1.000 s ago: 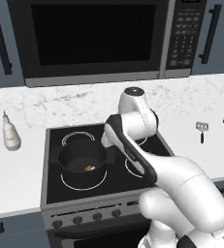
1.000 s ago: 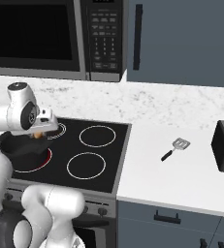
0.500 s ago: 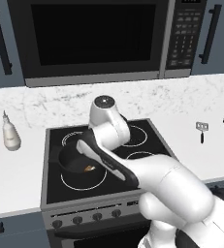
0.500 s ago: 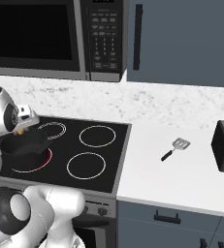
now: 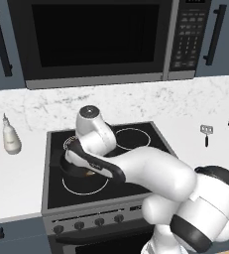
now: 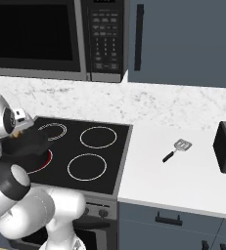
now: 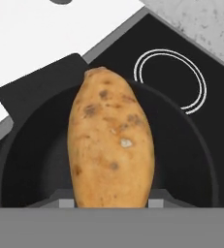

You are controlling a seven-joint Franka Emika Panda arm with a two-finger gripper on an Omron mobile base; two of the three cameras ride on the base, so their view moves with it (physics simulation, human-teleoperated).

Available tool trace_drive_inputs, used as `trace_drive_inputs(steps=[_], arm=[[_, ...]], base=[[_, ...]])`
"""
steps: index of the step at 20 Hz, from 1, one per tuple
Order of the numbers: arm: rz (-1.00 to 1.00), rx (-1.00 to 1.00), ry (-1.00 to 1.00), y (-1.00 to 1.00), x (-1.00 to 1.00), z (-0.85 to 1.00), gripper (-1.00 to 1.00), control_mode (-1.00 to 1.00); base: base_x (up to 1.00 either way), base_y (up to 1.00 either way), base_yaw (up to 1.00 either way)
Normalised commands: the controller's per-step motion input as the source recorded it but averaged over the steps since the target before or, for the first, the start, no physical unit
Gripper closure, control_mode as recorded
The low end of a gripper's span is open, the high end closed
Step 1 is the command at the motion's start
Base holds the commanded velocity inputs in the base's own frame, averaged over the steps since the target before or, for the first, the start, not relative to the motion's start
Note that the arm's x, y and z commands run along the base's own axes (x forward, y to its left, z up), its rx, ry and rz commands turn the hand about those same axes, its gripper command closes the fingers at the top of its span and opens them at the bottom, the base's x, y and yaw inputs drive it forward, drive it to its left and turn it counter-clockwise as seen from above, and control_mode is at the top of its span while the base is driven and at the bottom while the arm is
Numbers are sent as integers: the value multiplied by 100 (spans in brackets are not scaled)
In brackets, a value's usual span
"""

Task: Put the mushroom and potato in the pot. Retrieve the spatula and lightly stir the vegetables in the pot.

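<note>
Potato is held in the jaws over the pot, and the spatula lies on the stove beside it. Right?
Not quite. The potato is held over the pot, but the spatula lies on the white counter right of the stove, as the right base view shows.

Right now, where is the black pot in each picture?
Left base view: the pot peeks out under the arm, front left of the stove.
Right base view: the pot is at the far left, by the arm.
Hand view: the pot lies behind the potato.
Shared landmark: the black stove top.
</note>
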Motion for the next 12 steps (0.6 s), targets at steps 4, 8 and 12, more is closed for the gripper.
trace_drive_inputs(steps=[4,8,12], arm=[[5,0,0,0,2,-31,100,-100],[3,0,3,0,0,-41,100,-100],[3,0,5,-3,14,-47,100,-100]], base=[[0,0,0],[0,0,0],[0,0,0]])
